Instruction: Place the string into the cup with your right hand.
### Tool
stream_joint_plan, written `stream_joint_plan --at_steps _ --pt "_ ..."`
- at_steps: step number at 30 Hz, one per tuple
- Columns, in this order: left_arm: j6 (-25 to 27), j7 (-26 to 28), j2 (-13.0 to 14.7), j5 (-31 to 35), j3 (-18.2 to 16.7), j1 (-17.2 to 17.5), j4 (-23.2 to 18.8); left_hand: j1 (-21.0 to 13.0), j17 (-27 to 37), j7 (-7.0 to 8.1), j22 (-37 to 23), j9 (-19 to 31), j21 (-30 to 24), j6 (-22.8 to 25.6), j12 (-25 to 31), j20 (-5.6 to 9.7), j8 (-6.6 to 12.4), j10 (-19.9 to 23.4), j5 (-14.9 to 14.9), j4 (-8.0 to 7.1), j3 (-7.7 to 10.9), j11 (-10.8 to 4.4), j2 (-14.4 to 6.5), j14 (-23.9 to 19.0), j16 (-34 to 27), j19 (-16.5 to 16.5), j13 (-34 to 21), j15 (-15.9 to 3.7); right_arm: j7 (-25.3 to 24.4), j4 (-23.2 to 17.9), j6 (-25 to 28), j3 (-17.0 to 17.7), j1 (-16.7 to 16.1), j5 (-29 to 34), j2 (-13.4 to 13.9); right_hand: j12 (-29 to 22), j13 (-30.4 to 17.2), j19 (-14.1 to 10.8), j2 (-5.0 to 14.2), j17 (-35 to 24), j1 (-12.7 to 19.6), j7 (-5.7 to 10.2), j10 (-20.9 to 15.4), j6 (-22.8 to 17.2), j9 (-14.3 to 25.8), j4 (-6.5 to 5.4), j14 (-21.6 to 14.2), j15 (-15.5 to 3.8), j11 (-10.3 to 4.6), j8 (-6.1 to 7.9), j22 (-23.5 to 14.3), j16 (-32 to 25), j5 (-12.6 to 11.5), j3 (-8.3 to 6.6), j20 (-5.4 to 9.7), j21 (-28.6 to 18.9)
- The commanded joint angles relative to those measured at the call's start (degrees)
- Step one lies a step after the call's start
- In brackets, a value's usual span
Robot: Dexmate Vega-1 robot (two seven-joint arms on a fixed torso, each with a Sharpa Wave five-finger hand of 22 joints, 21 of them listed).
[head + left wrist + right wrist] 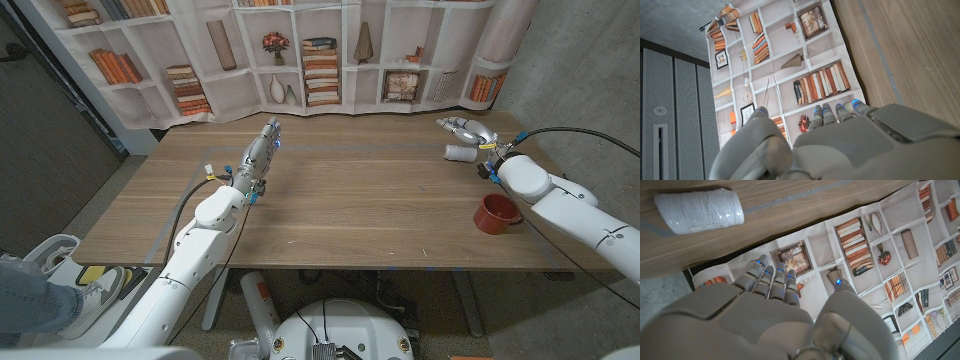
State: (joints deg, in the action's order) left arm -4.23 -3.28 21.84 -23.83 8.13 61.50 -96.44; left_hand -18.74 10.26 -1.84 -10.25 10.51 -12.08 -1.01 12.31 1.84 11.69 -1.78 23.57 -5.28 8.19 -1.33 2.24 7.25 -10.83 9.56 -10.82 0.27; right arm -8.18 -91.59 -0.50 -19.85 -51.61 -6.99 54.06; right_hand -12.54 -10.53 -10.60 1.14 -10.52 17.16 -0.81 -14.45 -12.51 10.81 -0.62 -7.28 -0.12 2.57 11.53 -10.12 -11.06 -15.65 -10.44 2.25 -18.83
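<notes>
Nearest the camera, a red cup [495, 213] stands near the tabletop's right edge, toward its front, just beside the right forearm; further back, toward the far right corner, a white spool of string [461, 153] lies on its side, its long axis running across the table; the right hand [468, 130] hovers just behind it, fingers spread, holding nothing, the string lying between hand and cup; the left hand [258, 155], also empty with fingers extended, stands well apart near the tabletop's left middle.
</notes>
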Motion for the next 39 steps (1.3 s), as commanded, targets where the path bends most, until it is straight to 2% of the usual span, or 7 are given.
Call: stream_joint_plan --at_steps 1,19,39 --pt "-0.21 0.01 0.01 0.01 0.24 -0.31 0.06 -0.87 0.22 -0.22 -0.21 0.28 0.17 0.46 -0.10 1.56 0.36 0.14 0.20 -0.08 -0.26 0.06 -0.10 -0.26 -0.07 0.94 -0.05 -0.12 -1.25 -0.42 2.84 0.35 -0.02 1.42 1.40 -0.57 -0.09 -0.30 0.17 -0.11 0.75 0.34 -0.52 -0.19 0.06 0.31 -0.58 -0.02 -0.01 0.11 -0.21 -0.16 -0.02 0.01 1.65 0.16" --pt "-1.31 -0.52 0.05 -0.58 -0.32 -0.47 1.26 -0.97 0.22 -0.18 -0.22 0.29 0.24 0.49 -0.16 1.48 0.27 0.17 0.18 -0.05 -0.41 -0.04 -0.19 -0.27 -0.04 1.02 -0.06 -0.15 -1.57 -1.96 6.93 -1.86 2.10 6.09 2.04 -0.48 -0.10 -0.27 0.38 -0.08 1.21 0.54 -0.56 -0.17 0.07 0.66 -0.62 -0.11 -0.13 0.04 -0.21 -0.05 -0.08 -0.15 1.57 0.56" --pt "-1.82 -0.69 -0.20 -0.68 -0.44 -1.01 2.34 -1.07 0.22 -0.22 -0.22 0.29 0.27 0.59 -0.21 1.43 0.22 0.19 0.16 -0.03 -0.57 0.12 -0.28 -0.28 -0.02 1.01 -0.06 -0.04 -0.30 -1.50 10.63 -5.07 5.47 11.38 1.74 -0.30 -0.11 -0.14 0.74 -0.02 2.13 0.69 -0.41 -0.25 0.09 1.28 -0.48 0.04 -0.29 0.03 -0.20 0.13 -0.20 -0.54 1.38 1.09"
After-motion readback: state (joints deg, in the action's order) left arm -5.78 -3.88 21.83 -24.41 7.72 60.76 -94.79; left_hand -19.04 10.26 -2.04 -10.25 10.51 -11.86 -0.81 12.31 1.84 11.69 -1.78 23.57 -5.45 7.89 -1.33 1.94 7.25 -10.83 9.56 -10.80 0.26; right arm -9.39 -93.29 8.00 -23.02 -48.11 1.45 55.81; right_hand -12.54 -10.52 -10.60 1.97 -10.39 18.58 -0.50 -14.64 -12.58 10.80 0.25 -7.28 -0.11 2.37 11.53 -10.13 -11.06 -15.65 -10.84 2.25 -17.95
